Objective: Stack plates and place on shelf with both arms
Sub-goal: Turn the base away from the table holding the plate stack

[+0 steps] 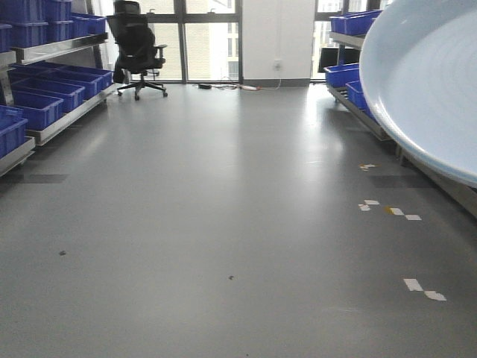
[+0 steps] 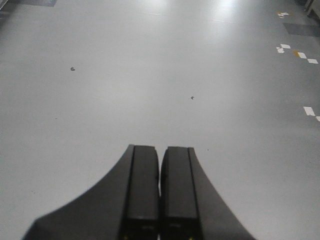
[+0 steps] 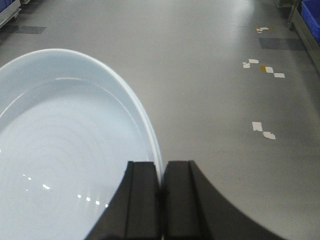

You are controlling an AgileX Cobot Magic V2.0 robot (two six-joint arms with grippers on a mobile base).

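Observation:
A pale blue-white plate (image 3: pixel 60 150) fills the left of the right wrist view. My right gripper (image 3: pixel 161 172) is shut on its rim and holds it in the air above the grey floor. The same plate (image 1: pixel 425 82) fills the upper right corner of the front view, tilted. I cannot tell whether it is one plate or two stacked. My left gripper (image 2: pixel 160 160) is shut and empty, pointing forward and partly down over bare floor. Steel shelf racking (image 1: pixel 67 115) with blue crates runs along the left wall, and more racking (image 1: pixel 358 112) along the right wall behind the plate.
A black office chair (image 1: pixel 138 48) stands at the far end by the windows. Blue crates (image 1: pixel 41 104) sit on the left rack and blue crates (image 1: pixel 346 74) on the right rack. White and yellow tape marks (image 1: pixel 391 210) lie on the floor at right.

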